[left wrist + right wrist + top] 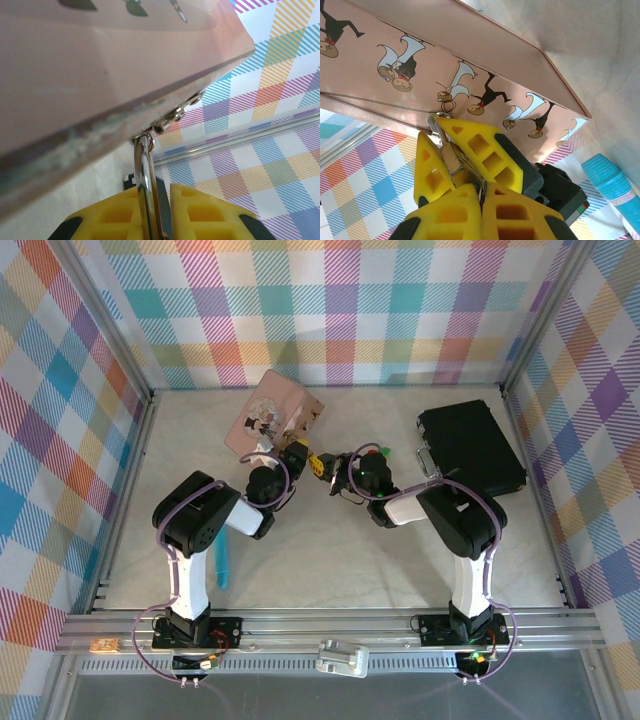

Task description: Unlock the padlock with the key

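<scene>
Watching from the near edge. Pale marbled worktop (330,560) carries everything. Flat black rectangular case (472,450) lies toward the far right corner, well apart from both grippers. Pink metal tin printed with little cartoon figures (268,412) sits near the far edge, left of middle, one corner turned toward the arms. Both arms reach in and meet just beside the tin. Long light-blue stick (222,575) lies beside the left arm, toward the near left corner. Small red-and-green block (375,452) peeks out just behind the right wrist.

Left gripper (152,192): yellow fingers clamped on the tiny brass-yellow padlock (452,162). Its silver shackle (144,170) runs up through the tin's small metal clasp (175,114), so the padlock hangs midway along the tin's long side. Right gripper (481,194): fingers pressed together, tips up against the padlock's lower end. A thin grey sliver between them I take for the tiny grey-silver metal key (479,188), though it is too hidden to be sure.

Progress, as I judge it: lock steadied, key brought to it. Shackle looks shut, so not unlocked. Cannot tell whether the key is seated in the keyhole. Left to do: seat it, turn it, spring the shackle.
</scene>
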Tool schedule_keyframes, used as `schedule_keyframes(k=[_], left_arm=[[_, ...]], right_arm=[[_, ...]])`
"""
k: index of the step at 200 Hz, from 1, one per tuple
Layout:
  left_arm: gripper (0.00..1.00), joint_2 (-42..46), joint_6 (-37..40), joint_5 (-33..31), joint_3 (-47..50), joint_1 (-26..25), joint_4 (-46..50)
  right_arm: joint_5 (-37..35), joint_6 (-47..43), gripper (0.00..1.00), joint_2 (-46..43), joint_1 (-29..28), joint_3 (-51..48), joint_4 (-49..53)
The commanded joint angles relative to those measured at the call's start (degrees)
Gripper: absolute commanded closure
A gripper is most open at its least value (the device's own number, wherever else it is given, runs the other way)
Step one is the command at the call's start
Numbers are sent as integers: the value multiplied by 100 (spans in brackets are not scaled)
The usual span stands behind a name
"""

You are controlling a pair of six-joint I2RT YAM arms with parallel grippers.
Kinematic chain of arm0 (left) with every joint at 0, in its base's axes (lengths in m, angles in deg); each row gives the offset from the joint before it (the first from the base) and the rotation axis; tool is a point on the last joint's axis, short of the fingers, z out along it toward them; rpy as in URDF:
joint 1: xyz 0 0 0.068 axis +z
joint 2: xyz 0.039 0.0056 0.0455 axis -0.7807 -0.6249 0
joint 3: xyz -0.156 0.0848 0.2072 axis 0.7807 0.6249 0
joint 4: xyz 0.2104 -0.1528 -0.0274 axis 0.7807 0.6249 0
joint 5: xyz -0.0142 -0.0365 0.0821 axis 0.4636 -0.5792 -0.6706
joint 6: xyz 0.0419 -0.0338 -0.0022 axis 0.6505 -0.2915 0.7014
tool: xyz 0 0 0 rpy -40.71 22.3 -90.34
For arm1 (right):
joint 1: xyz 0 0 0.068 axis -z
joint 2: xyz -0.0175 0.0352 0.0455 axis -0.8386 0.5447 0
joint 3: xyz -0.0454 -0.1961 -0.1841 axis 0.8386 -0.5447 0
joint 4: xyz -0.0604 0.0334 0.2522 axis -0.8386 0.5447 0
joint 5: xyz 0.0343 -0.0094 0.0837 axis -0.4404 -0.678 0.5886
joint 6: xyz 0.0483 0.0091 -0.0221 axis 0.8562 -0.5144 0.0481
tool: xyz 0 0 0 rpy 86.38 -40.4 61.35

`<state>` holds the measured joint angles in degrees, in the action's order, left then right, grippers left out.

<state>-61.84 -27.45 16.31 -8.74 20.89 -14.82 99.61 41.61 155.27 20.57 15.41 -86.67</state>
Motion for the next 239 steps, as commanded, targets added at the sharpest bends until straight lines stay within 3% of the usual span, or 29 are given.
schedule_keyframes(k=[1, 63, 104, 130, 200, 239], left_arm=[[100, -246, 367, 1145, 159, -457, 506], [100, -46, -617, 818, 179, -222, 915], [100, 464, -821, 713, 122, -217, 1733], [100, 732, -983, 555, 128, -285, 2000], [100, 947, -1016, 180, 35, -339, 2563], [100, 972, -901, 44, -40, -340, 2737]], right_arm=[[178, 2235, 100, -39, 42, 789, -1733], [1758, -416, 100, 218, 695, 780, -806], [2489, -2340, 93, -111, 771, 1153, 987], [2475, -3397, 87, -394, 779, 1246, 2218], [2381, -3152, 69, -276, 779, 891, 1553], [2174, -3094, 69, -545, 785, 565, 1505]])
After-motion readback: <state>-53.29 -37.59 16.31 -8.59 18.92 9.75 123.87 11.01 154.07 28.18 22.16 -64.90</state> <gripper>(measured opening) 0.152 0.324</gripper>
